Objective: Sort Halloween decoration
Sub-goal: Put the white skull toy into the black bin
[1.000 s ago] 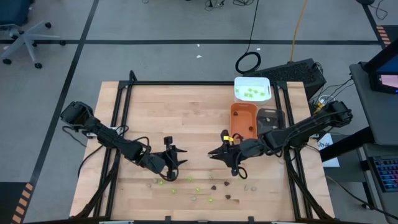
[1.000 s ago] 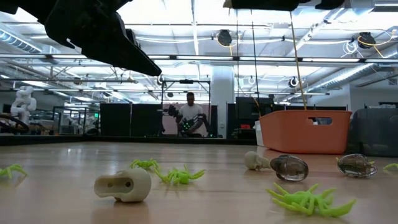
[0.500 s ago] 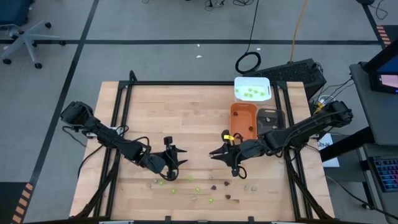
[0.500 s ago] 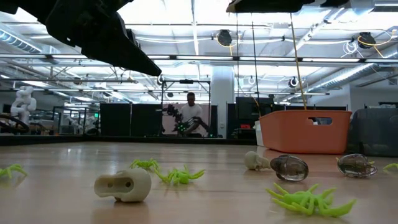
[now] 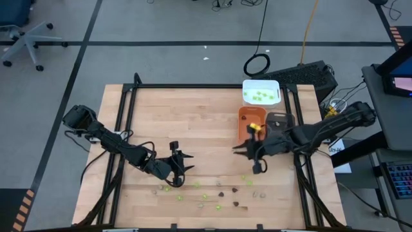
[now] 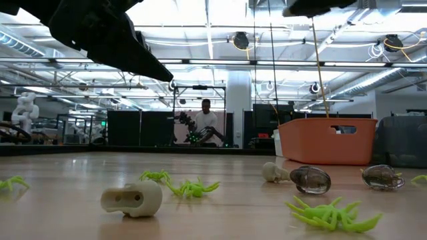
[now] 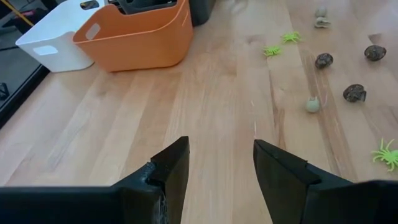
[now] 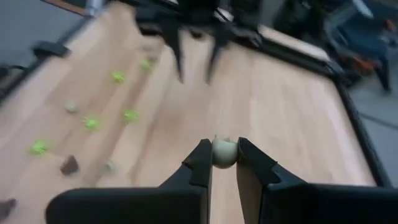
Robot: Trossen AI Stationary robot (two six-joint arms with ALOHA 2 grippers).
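Nearest the front edge of the pale wooden table (image 5: 193, 116), the loose Halloween decoration is strewn in a band: lime-green plastic spiders (image 6: 331, 215), dark brown rounded beetle-like pieces (image 6: 310, 179) and several pale beige-grey skull-shaped pieces (image 6: 133, 199). All lie apart from one another, and none sits in a tray.

Just behind this band, the left gripper (image 5: 179, 161) hovers above the boards with its fingers (image 7: 169, 169) spread and nothing between them.

Further back and to the right, the right gripper (image 5: 256, 156) is lifted off the table, close to the orange plastic tray (image 5: 252, 124). Its fingers (image 8: 202, 163) are clenched on one small pale beige-grey bead-like piece (image 8: 224, 151), pinched at its middle.

Beyond the orange tray stands the white plastic tray (image 5: 261, 92), holding green pieces, with a dark grey tray (image 5: 279, 120) alongside.

Assessment: the pieces look light, rigid and smooth. The rounded ones are likely to roll or squirt from a pinch and are best taken across the widest part. The spiders' thin legs appear flexible, so grip the body.
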